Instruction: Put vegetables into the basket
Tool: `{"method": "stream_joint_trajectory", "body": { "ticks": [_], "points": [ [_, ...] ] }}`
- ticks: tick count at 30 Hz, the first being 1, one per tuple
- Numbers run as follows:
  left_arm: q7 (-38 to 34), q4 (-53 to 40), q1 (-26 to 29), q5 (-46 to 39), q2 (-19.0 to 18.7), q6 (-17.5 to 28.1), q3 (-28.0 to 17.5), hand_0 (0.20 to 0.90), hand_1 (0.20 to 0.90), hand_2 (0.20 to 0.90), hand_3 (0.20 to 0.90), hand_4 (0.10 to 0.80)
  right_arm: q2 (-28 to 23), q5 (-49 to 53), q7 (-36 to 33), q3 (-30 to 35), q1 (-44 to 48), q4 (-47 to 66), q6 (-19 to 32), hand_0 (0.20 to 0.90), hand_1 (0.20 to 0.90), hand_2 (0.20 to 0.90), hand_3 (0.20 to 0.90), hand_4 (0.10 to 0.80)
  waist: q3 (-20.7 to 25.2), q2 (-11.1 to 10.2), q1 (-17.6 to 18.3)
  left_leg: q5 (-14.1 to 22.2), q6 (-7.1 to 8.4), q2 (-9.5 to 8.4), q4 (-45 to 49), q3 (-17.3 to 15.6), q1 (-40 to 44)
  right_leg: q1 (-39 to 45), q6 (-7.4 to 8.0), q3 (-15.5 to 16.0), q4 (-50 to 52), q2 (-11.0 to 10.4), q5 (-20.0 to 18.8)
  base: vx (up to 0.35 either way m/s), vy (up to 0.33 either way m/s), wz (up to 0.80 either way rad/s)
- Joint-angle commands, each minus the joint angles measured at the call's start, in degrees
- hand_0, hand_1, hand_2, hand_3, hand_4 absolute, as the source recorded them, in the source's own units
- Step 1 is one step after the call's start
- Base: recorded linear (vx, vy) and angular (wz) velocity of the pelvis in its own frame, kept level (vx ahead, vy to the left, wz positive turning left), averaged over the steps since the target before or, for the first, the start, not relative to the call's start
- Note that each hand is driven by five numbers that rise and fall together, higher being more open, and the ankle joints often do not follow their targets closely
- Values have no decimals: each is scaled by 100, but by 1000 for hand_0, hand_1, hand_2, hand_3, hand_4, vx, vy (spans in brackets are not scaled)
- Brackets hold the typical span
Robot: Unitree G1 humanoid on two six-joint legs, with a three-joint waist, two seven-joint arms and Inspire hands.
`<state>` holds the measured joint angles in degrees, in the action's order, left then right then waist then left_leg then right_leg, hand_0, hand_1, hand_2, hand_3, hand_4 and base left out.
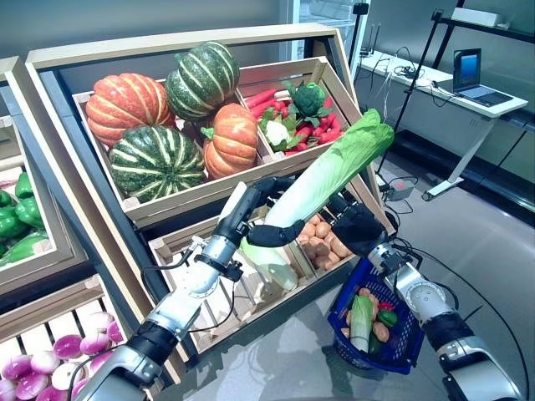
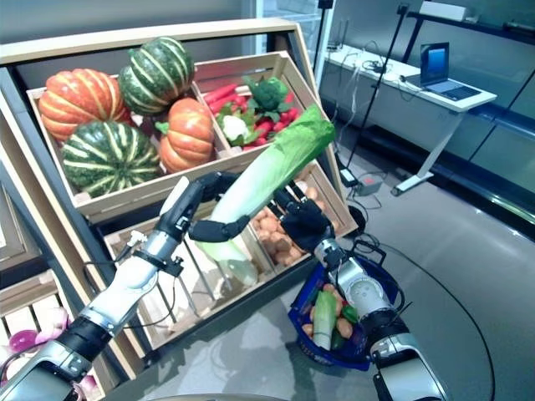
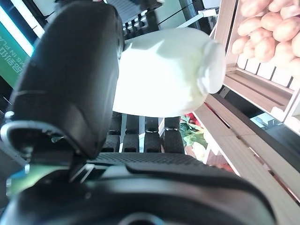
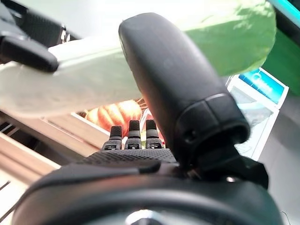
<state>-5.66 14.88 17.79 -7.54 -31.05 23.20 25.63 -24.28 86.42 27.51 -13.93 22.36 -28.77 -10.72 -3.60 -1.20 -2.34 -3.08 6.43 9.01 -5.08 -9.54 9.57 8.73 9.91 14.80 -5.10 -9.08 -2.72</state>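
Observation:
A long cabbage (image 1: 326, 180) with a white stalk and green leafy top is held slantwise in front of the vegetable shelf. My left hand (image 1: 251, 207) is shut on its lower stalk, thumb under it and fingers over; the left wrist view shows the white stalk end (image 3: 164, 75) past the fingers. My right hand (image 1: 358, 227) is open just right of the stalk, fingers straight beside it. The blue basket (image 1: 393, 357) shows below my right forearm. It holds a small cabbage, a potato, a red pepper and some greens.
The wooden shelf carries pumpkins (image 1: 167, 117) at the top and a crate of carrots, broccoli and peppers (image 1: 297, 117) beside them. A potato crate (image 1: 322, 242) lies behind the hands. Green peppers (image 1: 17, 217) and purple turnips (image 1: 42, 359) are at left. A desk with laptop (image 1: 476, 83) stands back right.

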Motion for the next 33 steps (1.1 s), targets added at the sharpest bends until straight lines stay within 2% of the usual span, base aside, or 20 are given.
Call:
{"method": "stream_joint_trajectory", "body": {
  "ticks": [1,13,24,32,33],
  "points": [
    [123,242,572,105,-50,565,236,300,300,300,300,400,-18,802,947,691,1400,744,449,900,900,900,900,800,198,-175,-17,463,-78,-128,45,194,-53,165,-168,-85,96,-29,240,0,0,0],
    [199,542,502,287,-102,617,199,300,300,300,300,400,-356,860,1021,1003,1450,925,449,900,900,900,900,800,186,-220,39,456,-68,-110,72,143,-59,119,-154,-161,125,-33,230,0,0,0],
    [503,-351,853,218,-112,784,537,300,300,300,300,400,-290,409,765,652,1368,439,-41,900,900,900,900,800,181,-221,57,449,-53,-95,73,155,-65,122,-138,-197,100,-34,205,0,0,0],
    [987,-968,1091,-336,-36,836,787,300,300,300,300,400,-38,186,445,344,1391,57,85,900,900,900,900,800,145,-195,39,456,-52,-104,54,201,-59,138,-125,-158,87,-45,199,0,0,0],
    [1036,-1026,1088,-381,-3,805,803,300,300,300,300,400,-13,192,405,326,1408,21,93,792,792,792,792,728,147,-193,35,457,-53,-107,51,207,-57,139,-125,-160,87,-45,199,0,0,0]
  ]
}}
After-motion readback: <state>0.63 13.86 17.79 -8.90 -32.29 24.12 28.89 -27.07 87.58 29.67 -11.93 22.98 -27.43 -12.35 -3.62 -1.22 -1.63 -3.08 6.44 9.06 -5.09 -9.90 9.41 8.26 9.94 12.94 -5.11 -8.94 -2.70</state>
